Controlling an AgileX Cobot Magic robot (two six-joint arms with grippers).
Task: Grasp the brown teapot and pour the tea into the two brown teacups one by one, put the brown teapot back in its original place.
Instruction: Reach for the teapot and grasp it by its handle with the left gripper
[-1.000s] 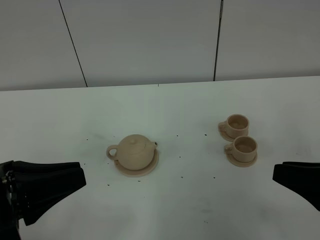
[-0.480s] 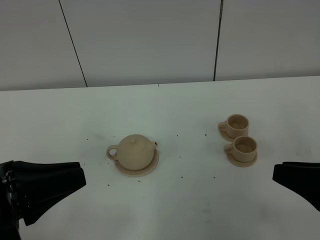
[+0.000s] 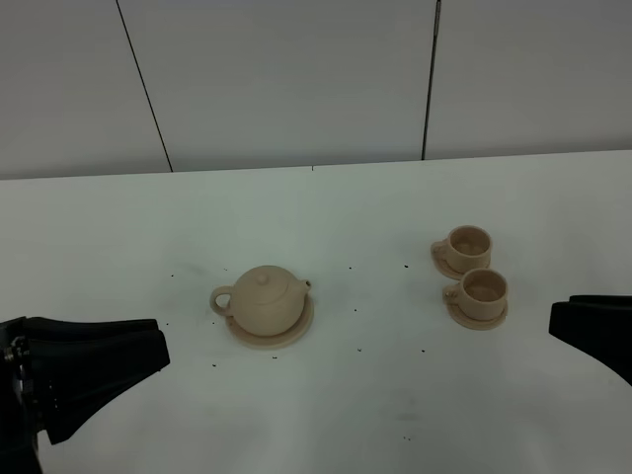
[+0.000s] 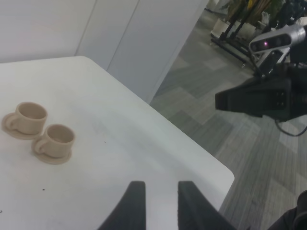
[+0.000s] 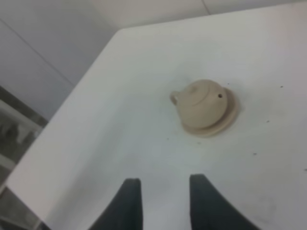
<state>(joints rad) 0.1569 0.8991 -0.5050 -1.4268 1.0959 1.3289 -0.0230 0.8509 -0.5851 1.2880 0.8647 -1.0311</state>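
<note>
The brown teapot (image 3: 265, 299) sits lid on, on its saucer plate (image 3: 302, 323), left of centre in the high view, with its handle to the left and its spout to the right. Well apart to the right stand the far teacup (image 3: 467, 244) and the near teacup (image 3: 484, 289), each on a small saucer, just beside each other.

From up there both my grippers are only black bulk cut off by the frame, and I cannot read my jaws. The left gripper (image 3: 148, 354) is at the lower left and the right gripper (image 3: 578, 331) at the right edge. My left wrist view shows them narrowly parted and empty, facing the cups. My right wrist view, blurred, shows wider-parted, empty jaws facing the teapot.

The white table (image 3: 395, 197) carries scattered dark specks. Pale wall panels (image 3: 296, 79) with dark seams stand behind it. The left wrist view shows the grey patterned floor (image 4: 206, 120) past the table's corner.
</note>
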